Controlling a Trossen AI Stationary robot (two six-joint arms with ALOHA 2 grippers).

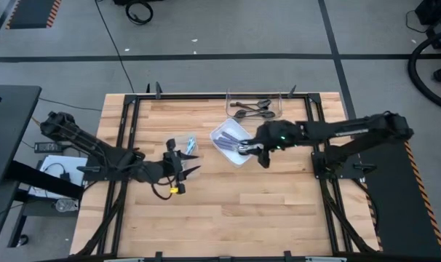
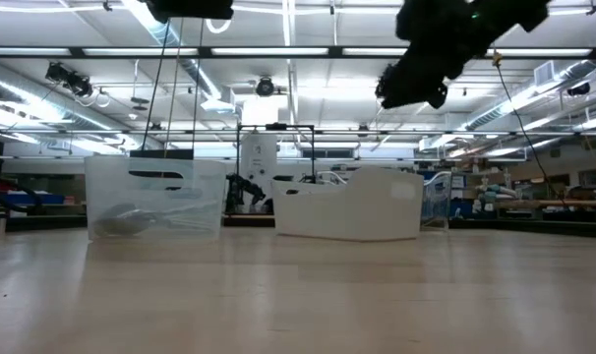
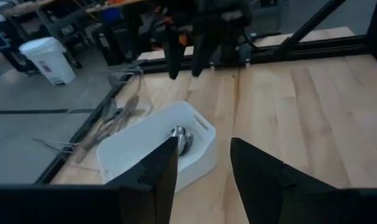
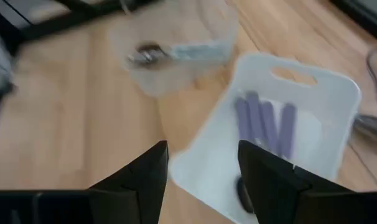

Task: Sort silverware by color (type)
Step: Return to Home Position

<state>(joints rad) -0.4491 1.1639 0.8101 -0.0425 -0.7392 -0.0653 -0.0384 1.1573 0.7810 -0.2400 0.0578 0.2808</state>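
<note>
A white bin (image 1: 231, 142) near the table's middle holds purple-handled spoons (image 4: 263, 127), their metal heads (image 3: 182, 138) toward its near end. Left of it, a small clear tub (image 1: 183, 143) holds light-blue-handled spoons (image 4: 170, 53). A clear container (image 1: 253, 105) at the far edge holds dark spoons (image 1: 253, 110). My right gripper (image 1: 246, 151) hangs open above the white bin's near right side, with nothing between its fingers (image 4: 145, 168). My left gripper (image 1: 195, 163) is open and raised, above the clear tub, pointing toward the white bin.
A black frame (image 1: 126, 138) runs around the tabletop. The wood on the near half (image 1: 228, 211) of the table is bare. Room fixtures and shelving show beyond the far edge in the low view.
</note>
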